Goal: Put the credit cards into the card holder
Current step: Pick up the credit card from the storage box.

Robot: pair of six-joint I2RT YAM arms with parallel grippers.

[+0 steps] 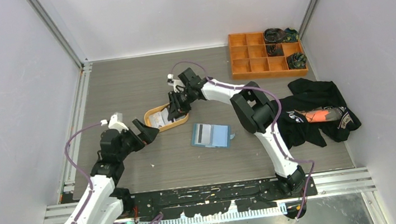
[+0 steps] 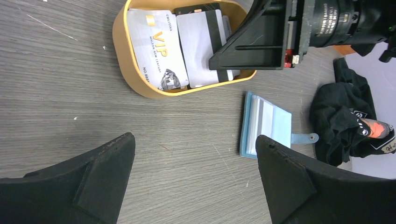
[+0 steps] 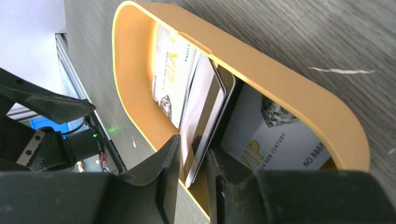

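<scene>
An orange oval tray [image 1: 157, 110] holds several credit cards: a white VIP card [image 2: 156, 46] and a grey card with a dark stripe [image 2: 201, 42]. My right gripper [image 1: 175, 108] reaches into the tray; in the right wrist view its fingers [image 3: 170, 158] are part open around a tilted grey card [image 3: 201, 121] held on edge. The blue card holder [image 1: 211, 135] lies open on the table to the right of the tray, with a striped card [image 1: 205, 133] on it. My left gripper [image 2: 194, 137] is open and empty over bare table, left of the holder [image 2: 268, 123].
An orange compartment box [image 1: 267, 53] with dark items stands at the back right. A black cloth [image 1: 319, 109] with an orange object on it lies at the right, close to the holder's tab [image 2: 306, 138]. The right arm crosses above the table's middle.
</scene>
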